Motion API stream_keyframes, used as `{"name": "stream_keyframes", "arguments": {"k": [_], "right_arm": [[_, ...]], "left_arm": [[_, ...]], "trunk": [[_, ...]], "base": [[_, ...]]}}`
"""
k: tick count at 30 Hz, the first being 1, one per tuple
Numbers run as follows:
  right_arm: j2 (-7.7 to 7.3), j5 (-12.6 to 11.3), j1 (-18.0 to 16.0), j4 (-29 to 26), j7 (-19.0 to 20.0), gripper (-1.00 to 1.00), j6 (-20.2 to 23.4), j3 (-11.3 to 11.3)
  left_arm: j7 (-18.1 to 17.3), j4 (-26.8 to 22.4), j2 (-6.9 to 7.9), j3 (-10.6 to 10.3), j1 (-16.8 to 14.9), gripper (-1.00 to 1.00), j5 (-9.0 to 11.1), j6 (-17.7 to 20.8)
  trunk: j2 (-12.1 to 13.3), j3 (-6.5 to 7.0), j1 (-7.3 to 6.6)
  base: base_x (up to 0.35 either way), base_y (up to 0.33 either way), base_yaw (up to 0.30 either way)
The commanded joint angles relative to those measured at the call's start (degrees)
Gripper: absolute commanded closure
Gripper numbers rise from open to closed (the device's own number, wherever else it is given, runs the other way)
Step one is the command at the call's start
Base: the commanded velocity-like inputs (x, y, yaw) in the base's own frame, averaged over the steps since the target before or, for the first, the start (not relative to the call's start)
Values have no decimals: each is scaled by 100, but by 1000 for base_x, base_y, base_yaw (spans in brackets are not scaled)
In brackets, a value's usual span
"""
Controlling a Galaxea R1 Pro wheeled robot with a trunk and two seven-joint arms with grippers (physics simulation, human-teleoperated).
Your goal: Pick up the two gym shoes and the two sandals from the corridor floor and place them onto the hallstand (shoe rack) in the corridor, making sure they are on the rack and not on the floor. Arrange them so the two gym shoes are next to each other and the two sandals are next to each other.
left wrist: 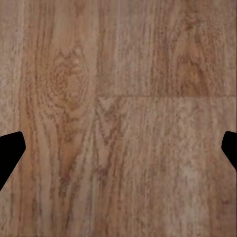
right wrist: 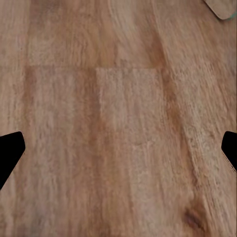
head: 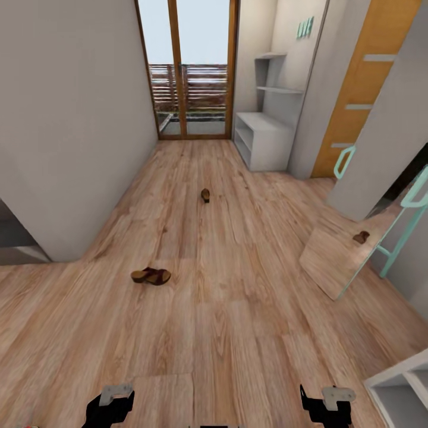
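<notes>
We look down a corridor and count two sandals on the floor (head: 238, 309). The near sandal (head: 151, 276) lies on its sole left of the middle, dark brown with a tan sole edge. The far sandal (head: 205, 195) sits further up the corridor, small and dark, well apart from the first. A third brown shape at the right is a sandal's reflection (head: 361, 237) in a leaning mirror (head: 339, 249) with a mint frame. We see no gym shoe clearly; a sliver of red at the bottom left corner is too small to tell. One rack (head: 264, 138) stands at the far right end of the corridor, light grey, low, open-fronted, its flat top bare, with two thin wall shelves (head: 276, 74) above it. Beside it is an orange door (head: 362, 83), and a glazed door (head: 193, 68) with a wooden frame closes the corridor's end. Our two arms hang low at the bottom edge of the head view: the left pincer (head: 110, 407) and the right pincer (head: 327, 405), both over bare planks. In each wrist view the two black fingertips (left wrist: 10, 153) sit at opposite edges with floor between them, so the left pincer is released and grasps nothing; the right fingertips (right wrist: 10, 153) are spread the same way, released and bare. A pale rounded edge of the mirror (right wrist: 223, 7) shows in the right wrist view.
</notes>
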Motion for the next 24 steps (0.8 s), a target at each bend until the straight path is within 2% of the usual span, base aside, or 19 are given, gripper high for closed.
{"name": "stream_keyframes", "arguments": {"k": [1, 24], "right_arm": [[0, 2, -2, 4, -16, -100, -16, 3], [0, 2, -2, 4, -14, -100, -16, 3]], "left_arm": [[3, 4, 1, -9, -4, -100, 44, -18], [3, 4, 1, -9, -2, -100, 44, -18]], "trunk": [[-1, -4, 3], [-1, -4, 3]], "base": [[340, 0, 0], [340, 0, 0]]}}
